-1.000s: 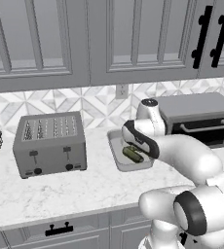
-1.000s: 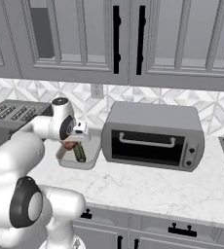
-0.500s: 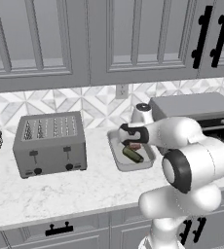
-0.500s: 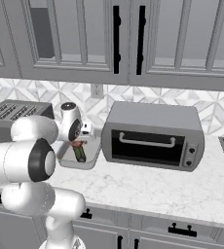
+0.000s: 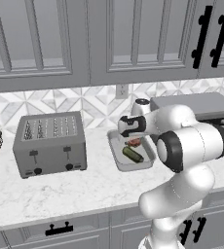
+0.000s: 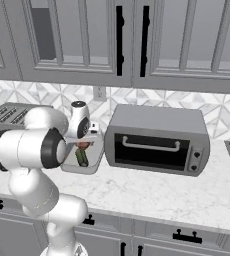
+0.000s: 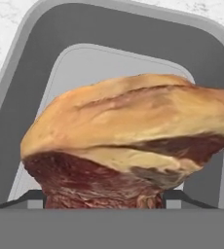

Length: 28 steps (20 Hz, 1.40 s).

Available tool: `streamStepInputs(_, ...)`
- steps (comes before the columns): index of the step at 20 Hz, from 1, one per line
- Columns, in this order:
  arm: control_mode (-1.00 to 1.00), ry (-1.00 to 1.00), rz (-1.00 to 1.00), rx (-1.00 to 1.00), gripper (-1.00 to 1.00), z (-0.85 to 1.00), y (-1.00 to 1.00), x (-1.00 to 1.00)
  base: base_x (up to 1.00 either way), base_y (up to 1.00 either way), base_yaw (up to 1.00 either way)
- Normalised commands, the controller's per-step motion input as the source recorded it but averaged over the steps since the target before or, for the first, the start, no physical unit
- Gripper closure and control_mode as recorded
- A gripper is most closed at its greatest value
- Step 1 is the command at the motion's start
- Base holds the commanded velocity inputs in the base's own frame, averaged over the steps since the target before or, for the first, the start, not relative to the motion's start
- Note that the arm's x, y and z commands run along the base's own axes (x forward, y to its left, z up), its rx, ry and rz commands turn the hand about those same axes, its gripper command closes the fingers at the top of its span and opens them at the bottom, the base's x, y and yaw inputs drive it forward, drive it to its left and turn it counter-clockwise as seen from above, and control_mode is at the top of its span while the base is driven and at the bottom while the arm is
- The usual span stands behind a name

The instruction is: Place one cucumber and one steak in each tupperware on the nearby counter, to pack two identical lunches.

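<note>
1. The gripper (image 5: 133, 137) hangs low over the grey tupperware (image 5: 118, 156), which sits on the white marble table (image 5: 65, 194) between the toaster (image 5: 49, 143) and the toaster oven (image 6: 157, 139).
2. The jaws stand fairly wide and are clamped on the steak (image 7: 128, 141). In the hand view the meat fills the space between the two dark tips, with the container's floor directly beyond it. The steak is therefore held above the tupperware, not yet resting in it, as far as can be judged.
3. A cucumber (image 5: 133, 154) already lies on the container floor, toward the near end, beside the red of the steak (image 5: 135, 142).
4. Handling judgement, steak: soft, pliant, probably slick on the fatty side. It looks thick, so a wide grip across its middle suits it; a hold near an edge would let it sag or twist.
5. Handling judgement, cucumber: firm, smooth and round, likely to roll. Best taken across its short axis at mid-length.
6. Judged stage: this container holds one cucumber and receives its steak on release. No second tupperware can be made out here.
</note>
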Motion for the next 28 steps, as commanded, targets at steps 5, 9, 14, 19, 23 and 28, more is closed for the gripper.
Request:
streamStepInputs(5,-1.0,0.0,0.04,0.0,-1.0,-0.01,0.0,0.0,0.0,0.0,0.0)
streamStepInputs(9,-1.0,0.01,0.0,0.0,-1.0,0.0,0.0,0.03,0.0,0.0,0.0)
streamStepInputs(14,-1.0,0.01,0.0,0.0,-1.0,0.0,0.0,0.02,0.0,0.0,0.0)
streamStepInputs(19,-1.0,0.0,0.0,0.02,-1.0,0.23,-0.05,-0.27,0.0,0.0,0.0)
streamStepInputs(23,-1.0,0.0,0.0,0.06,-1.0,0.34,-0.08,-0.68,0.0,0.0,0.0)
streamStepInputs(28,-1.0,0.0,0.0,0.06,-1.0,0.24,-0.09,-0.82,0.0,0.0,0.0)
